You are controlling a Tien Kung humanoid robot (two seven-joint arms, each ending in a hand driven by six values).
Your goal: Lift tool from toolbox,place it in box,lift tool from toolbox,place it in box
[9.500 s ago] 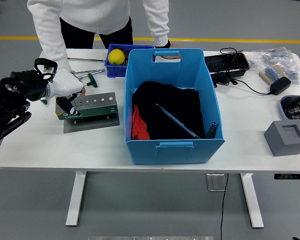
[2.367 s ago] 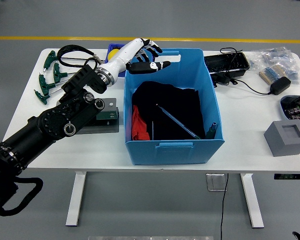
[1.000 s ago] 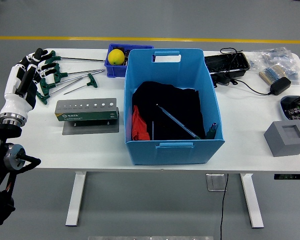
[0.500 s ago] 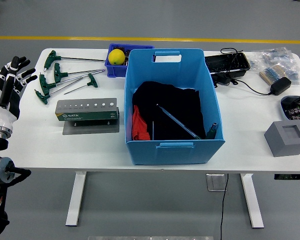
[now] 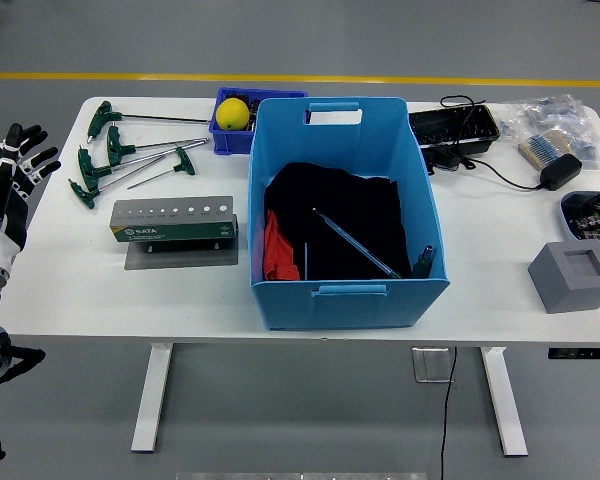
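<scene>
A grey-green tool holder [image 5: 174,220] with a row of empty holes stands on a metal plate left of the blue box [image 5: 346,210]. Inside the box, on black cloth, lie two thin T-handle tools [image 5: 355,243], one with its green handle [image 5: 424,262] at the right wall. Several more green-handled T-wrenches [image 5: 120,155] lie on the table behind the holder. My left hand [image 5: 10,180], white and black, is off the table's left edge, fingers spread and holding nothing. The right arm does not show.
A small blue bin with a yellow ball [image 5: 232,113] sits behind the box. At the right are a black tray [image 5: 453,126], a cable with adapter [image 5: 559,170], a brush [image 5: 542,146], plastic bags, and a grey block [image 5: 575,274].
My left hand has pulled back from over the wrenches to beyond the table's left edge and risen higher. Earlier it reached over the box; the person has left the table.
</scene>
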